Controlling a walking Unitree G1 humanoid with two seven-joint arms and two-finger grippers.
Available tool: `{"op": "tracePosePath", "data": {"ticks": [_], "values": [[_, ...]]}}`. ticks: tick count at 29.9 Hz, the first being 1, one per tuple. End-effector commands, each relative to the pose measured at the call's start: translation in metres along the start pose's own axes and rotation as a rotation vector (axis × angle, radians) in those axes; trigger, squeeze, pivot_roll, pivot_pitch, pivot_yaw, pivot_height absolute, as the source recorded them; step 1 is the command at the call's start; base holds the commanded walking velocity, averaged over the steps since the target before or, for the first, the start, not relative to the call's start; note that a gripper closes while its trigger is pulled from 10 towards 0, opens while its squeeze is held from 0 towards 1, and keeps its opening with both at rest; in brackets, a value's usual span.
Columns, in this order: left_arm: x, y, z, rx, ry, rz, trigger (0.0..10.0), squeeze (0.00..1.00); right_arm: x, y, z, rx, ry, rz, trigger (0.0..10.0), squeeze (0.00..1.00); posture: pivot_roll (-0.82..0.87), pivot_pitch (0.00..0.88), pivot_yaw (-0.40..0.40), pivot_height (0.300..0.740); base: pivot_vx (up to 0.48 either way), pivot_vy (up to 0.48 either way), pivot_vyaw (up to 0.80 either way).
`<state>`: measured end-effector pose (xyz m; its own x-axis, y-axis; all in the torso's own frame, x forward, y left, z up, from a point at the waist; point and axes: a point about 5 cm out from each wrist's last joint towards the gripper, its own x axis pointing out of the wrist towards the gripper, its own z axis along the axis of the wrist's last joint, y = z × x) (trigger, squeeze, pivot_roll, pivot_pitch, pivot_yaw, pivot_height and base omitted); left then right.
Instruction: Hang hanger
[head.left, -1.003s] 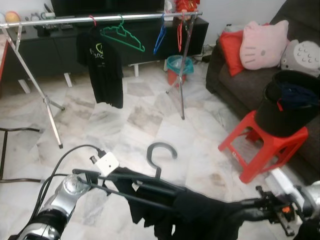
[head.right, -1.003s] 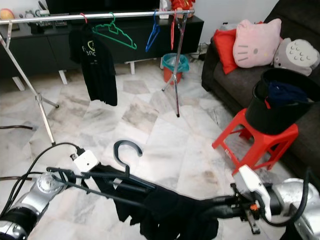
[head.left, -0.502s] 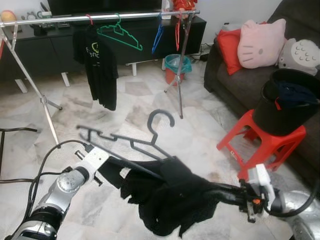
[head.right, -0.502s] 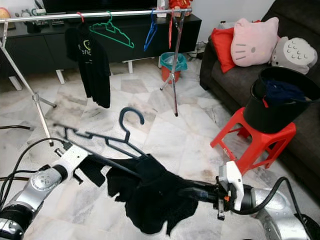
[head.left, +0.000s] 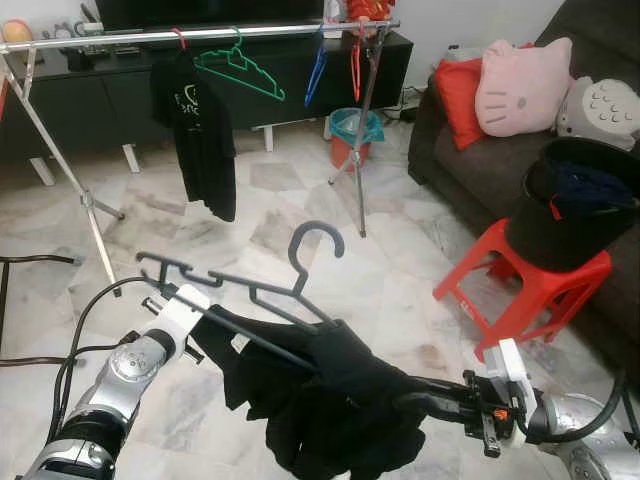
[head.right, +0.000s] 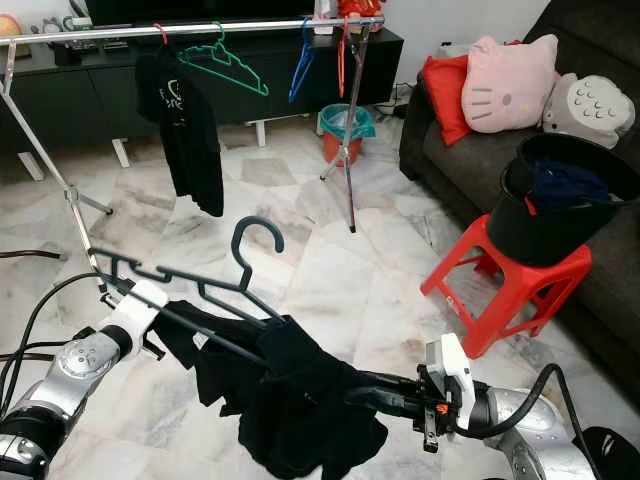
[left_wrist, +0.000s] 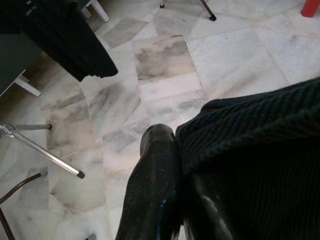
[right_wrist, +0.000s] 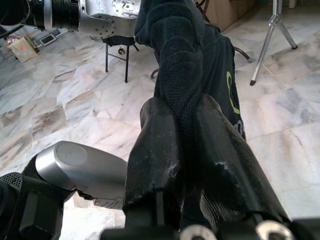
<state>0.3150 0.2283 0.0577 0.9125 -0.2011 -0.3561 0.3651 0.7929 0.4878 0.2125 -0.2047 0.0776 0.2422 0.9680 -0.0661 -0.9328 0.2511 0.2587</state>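
At your far left stands a silver metal clothes rack (head.left: 200, 34) on slanted legs, its rail running across the top of the head view in front of a long black TV cabinet (head.left: 100, 95). On that rail you have a black T-shirt with pale lettering (head.left: 200, 130) on a red hook, an empty green plastic hanger (head.left: 240, 70), a blue hanger (head.left: 318, 70) and a red hanger (head.left: 356, 65), with a teal and red bucket (head.left: 352, 135) on the marble floor (head.left: 290, 230) behind the rack's right leg. Lower down, your left gripper (head.left: 165, 290) reaches in from the lower left, its fingers (left_wrist: 157, 190) pressed together at the edge of a black garment, beside the dark plastic hanger with a curved hook (head.left: 250, 285), which tilts up toward the left, well short of the rail. The crumpled black knitted garment (head.left: 320, 400) is draped over that hanger's lower bar and hangs down in the middle. Your right gripper (head.left: 420, 400) comes in from the lower right, and its fingers (right_wrist: 160, 150) are clamped on a fold of the garment. Further right, a black bucket holding dark clothes (head.left: 575, 210) sits on a red plastic stool (head.left: 520, 290), beside a dark sofa (head.left: 470, 160) with a red cushion (head.left: 460, 90), a pink cat-face pillow (head.left: 525, 85) and a grey plush (head.left: 605, 105).
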Motion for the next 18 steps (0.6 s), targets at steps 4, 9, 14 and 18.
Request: {"op": "tracePosePath", "data": {"ticks": [4, 9, 14, 18], "values": [[-0.008, 0.021, -0.014, -0.053, 0.064, 0.095, 10.0, 0.00, -0.010, 0.000, 0.005, -0.025, 0.002, -0.007, 10.0, 0.00, -0.04, 0.000, -0.004, 0.740, 0.000, 0.000, 0.00], [-0.008, 0.015, -0.016, -0.049, 0.068, 0.056, 10.0, 1.00, -0.010, -0.002, 0.007, -0.033, 0.005, -0.010, 10.0, 0.00, -0.04, 0.000, -0.005, 0.740, 0.000, 0.000, 0.00], [-0.010, 0.007, -0.020, -0.030, 0.074, -0.003, 10.0, 1.00, -0.010, -0.005, 0.008, -0.042, 0.013, -0.014, 10.0, 0.00, -0.04, 0.000, -0.006, 0.740, 0.000, 0.000, 0.00], [-0.011, 0.003, -0.022, -0.032, 0.075, -0.023, 10.0, 1.00, -0.010, -0.007, 0.009, -0.049, 0.022, -0.012, 10.0, 0.00, -0.04, 0.000, -0.007, 0.740, 0.000, 0.000, 0.00]]}}
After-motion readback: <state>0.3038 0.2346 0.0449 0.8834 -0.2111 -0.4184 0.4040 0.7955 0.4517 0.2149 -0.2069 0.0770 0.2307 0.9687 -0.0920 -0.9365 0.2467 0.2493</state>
